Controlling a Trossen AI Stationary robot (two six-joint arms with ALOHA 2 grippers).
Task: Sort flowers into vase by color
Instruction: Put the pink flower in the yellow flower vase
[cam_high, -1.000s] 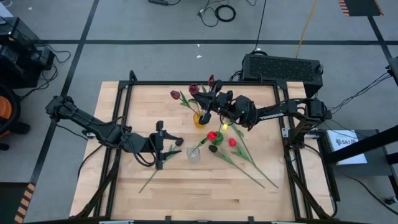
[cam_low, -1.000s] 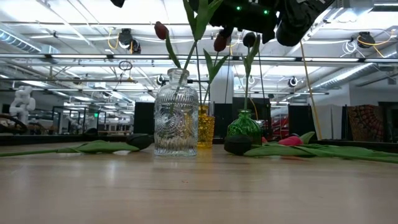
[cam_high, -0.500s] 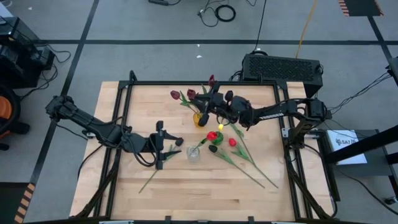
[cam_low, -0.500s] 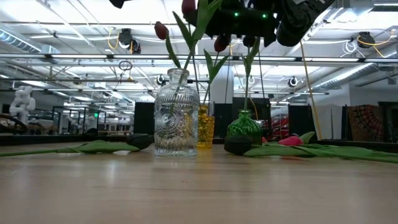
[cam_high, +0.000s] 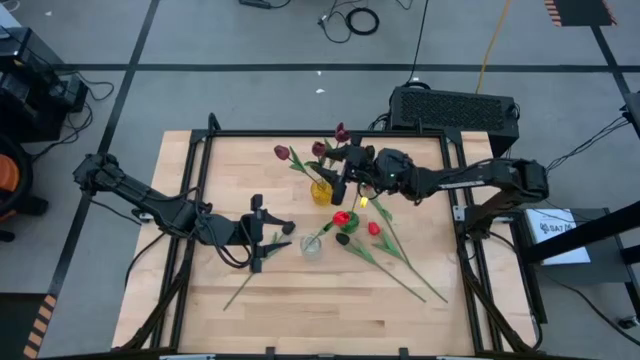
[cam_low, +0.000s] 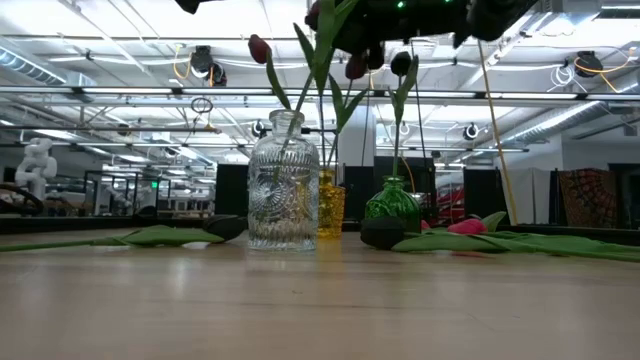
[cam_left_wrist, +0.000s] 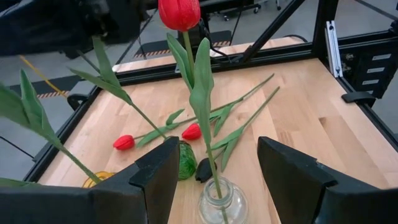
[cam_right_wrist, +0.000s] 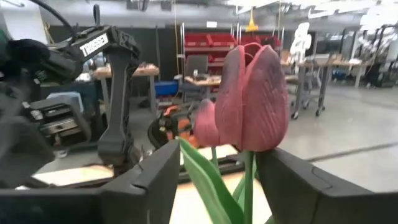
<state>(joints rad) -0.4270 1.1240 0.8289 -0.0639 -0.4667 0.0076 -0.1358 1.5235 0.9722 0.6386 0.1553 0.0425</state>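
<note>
A yellow vase (cam_high: 320, 191) at the table's far middle holds three maroon tulips (cam_high: 318, 149) by their stems. My right gripper (cam_high: 343, 168) stands open and level just right of them, one maroon head (cam_right_wrist: 249, 102) between its fingers, which do not touch it. A clear vase (cam_high: 311, 247) holds one red tulip (cam_left_wrist: 180, 12). A green vase (cam_low: 392, 205) stands beside it. My left gripper (cam_high: 280, 236) waits open left of the clear vase (cam_left_wrist: 221, 202).
Two red tulips (cam_high: 373, 229) and a near-black one lie on the table right of the vases, their stems running toward the near right corner (cam_high: 430, 292). Another flower (cam_high: 240, 288) lies near my left gripper. A black frame (cam_high: 460, 230) borders the table.
My right gripper has opened and let go of the maroon tulip, and tipped up to level. The tulip stays standing in the yellow vase, its head swung slightly.
</note>
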